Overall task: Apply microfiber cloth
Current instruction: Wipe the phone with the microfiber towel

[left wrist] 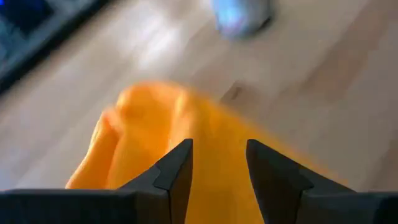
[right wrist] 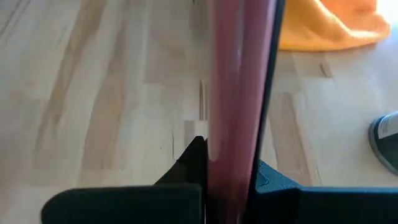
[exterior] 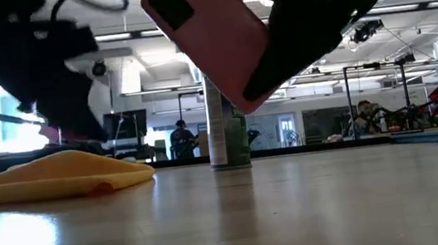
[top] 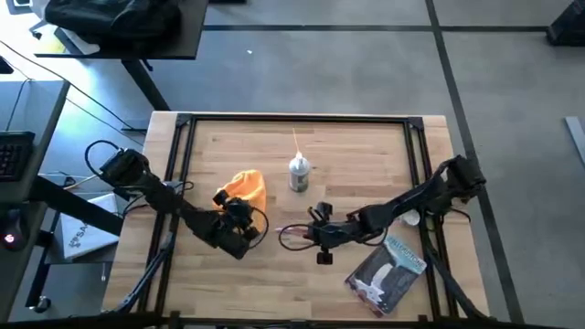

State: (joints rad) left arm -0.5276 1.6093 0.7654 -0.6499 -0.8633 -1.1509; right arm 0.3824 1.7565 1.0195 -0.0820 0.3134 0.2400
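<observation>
The orange-yellow microfiber cloth lies crumpled on the wooden table, left of centre; it also shows in the low view. My left gripper is open directly over the cloth's near part, fingers pointing down at it. My right gripper is shut on a phone in a pink case, held above the table's middle, right of the cloth. My left gripper is open over the cloth; I cannot tell whether its fingertips touch it. My right gripper pinches the phone's two flat faces between its fingers, at the end away from the camera lens. The fingers come from the table's right and lie across the phone. The phone is lifted clear and tilted, its free end raised.
A small spray bottle stands upright behind the phone, near the table's middle. A grey-blue printed packet lies at the near right. A black frame runs along the table's edges. Bare wood lies between cloth and packet.
</observation>
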